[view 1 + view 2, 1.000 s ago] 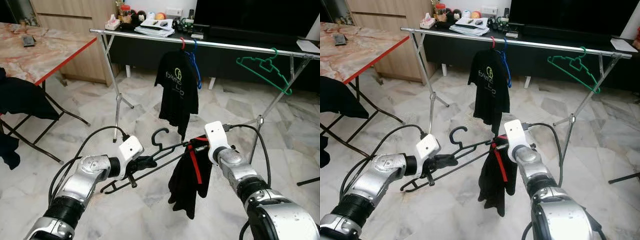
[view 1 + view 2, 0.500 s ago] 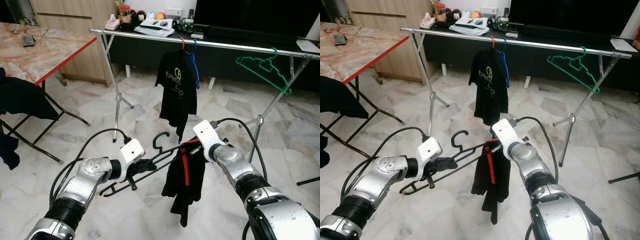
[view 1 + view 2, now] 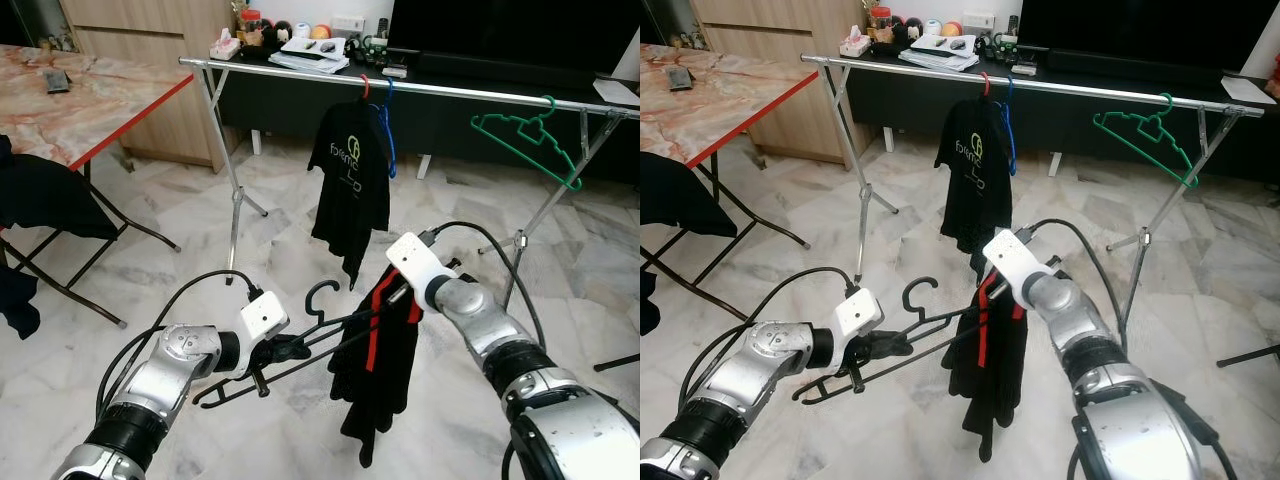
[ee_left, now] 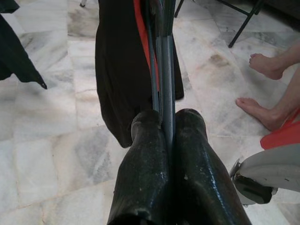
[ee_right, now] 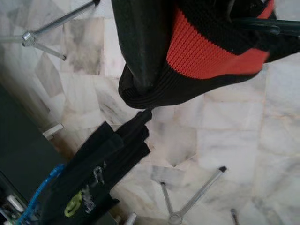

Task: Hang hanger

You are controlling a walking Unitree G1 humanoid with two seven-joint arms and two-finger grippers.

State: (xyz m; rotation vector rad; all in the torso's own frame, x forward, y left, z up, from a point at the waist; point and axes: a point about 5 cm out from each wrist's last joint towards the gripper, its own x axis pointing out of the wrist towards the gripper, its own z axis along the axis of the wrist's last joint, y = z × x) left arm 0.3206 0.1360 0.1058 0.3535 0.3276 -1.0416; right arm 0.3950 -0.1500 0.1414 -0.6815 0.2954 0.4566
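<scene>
Your left gripper (image 3: pixel 283 349) is clenched on the black hanger (image 3: pixel 320 318), pinching its bars low in front of the robot, hook up. Your right gripper (image 3: pixel 395 288) is at the hanger's far end, grasping the collar of the black garment with the red stripe (image 3: pixel 375 375) that droops from it. The clothes rail (image 3: pixel 300 72) stands well beyond, carrying a black T-shirt (image 3: pixel 350 185) and a green hanger (image 3: pixel 530 140).
</scene>
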